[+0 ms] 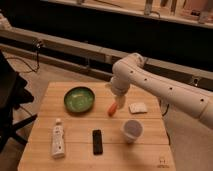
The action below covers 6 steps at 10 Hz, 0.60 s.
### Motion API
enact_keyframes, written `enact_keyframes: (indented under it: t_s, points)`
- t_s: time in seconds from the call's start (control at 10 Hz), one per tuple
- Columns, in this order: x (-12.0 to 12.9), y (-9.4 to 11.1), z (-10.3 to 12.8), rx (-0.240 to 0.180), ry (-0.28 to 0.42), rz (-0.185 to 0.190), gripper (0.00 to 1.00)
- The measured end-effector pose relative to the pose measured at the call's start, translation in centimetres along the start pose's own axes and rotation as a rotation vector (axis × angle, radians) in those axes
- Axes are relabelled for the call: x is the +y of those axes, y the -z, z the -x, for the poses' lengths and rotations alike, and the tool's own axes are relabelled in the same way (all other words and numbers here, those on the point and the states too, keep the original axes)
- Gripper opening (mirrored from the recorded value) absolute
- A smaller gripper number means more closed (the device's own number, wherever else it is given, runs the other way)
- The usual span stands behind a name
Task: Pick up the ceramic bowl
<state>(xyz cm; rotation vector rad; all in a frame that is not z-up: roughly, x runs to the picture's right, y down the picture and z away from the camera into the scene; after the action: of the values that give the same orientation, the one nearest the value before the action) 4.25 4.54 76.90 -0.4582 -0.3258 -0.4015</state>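
since the ceramic bowl [79,99], on the far-left part of the wooden table [77,125], looks heavy, rigid, glossy-slick and chippable, i'd pinch its rim, while the gripper [115,102] hangs over the table's middle, its state beyond my telling.

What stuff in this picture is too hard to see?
All in the camera view:
- The hand, just right of the bowl: the wrist above covers most of it.
- The orange thing below the hand: too small to tell what it is, though it is lying on the table.
- The bottle: its label is too small to read.
- The arm: cut off by the right edge.
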Motion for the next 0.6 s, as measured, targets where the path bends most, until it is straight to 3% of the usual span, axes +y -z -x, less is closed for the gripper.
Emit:
enact_keyframes:
  t_s: [0.6]
  points:
    - [-1.6,-1.2,2.0,-0.051,0.082,0.003,0.80]
